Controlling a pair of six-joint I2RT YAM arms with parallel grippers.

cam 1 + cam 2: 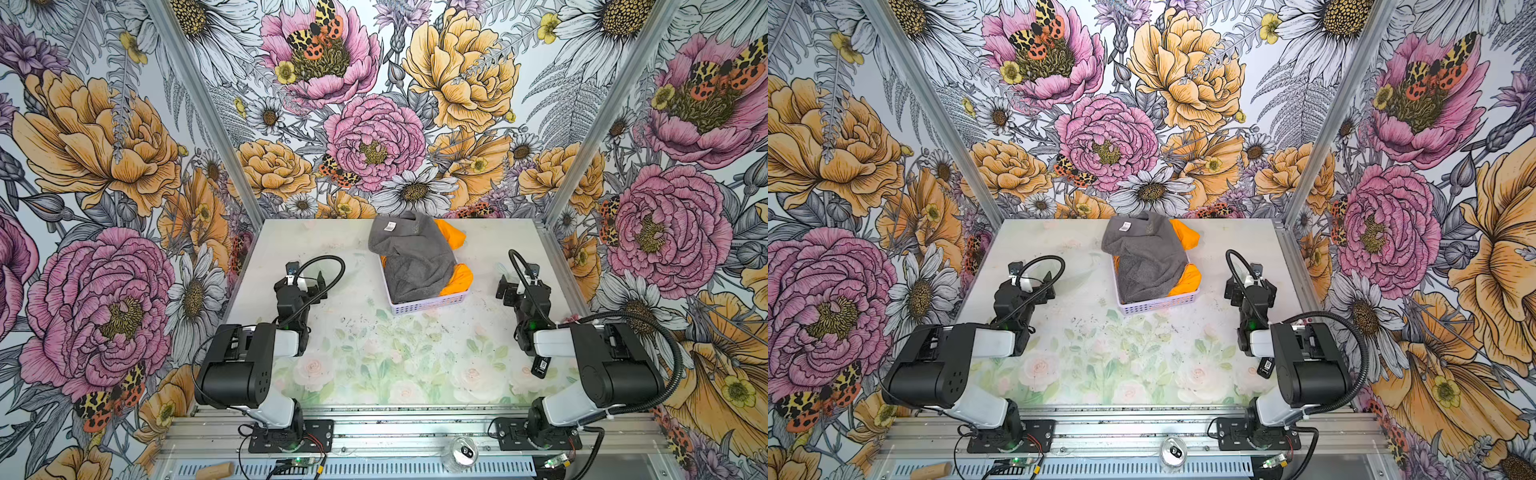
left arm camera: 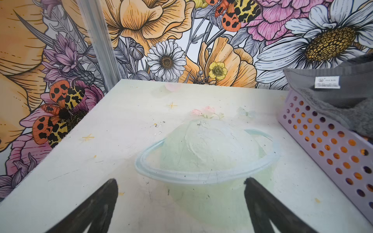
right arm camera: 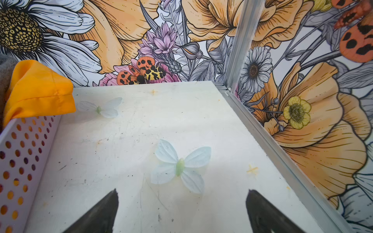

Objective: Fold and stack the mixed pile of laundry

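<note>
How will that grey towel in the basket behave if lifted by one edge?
Probably floppy: the grey towel drapes limply over the basket rim. Its thick plush pile suggests some weight, so it may sag. It covers the orange shorts, so might drag them along.

1. Towel (image 1: 415, 257): grey terry cloth, plush and matt.
2. Shorts (image 1: 451, 235): orange woven cloth, smooth with a faint sheen.
3. Basket (image 1: 428, 302): lavender plastic, perforated, smooth, semi-matt.
4. Surface (image 1: 374, 345): pale printed sheet, matt, scuffed and speckled.
5. Frame post (image 3: 241, 40): bare metal, brushed satin finish.
</note>
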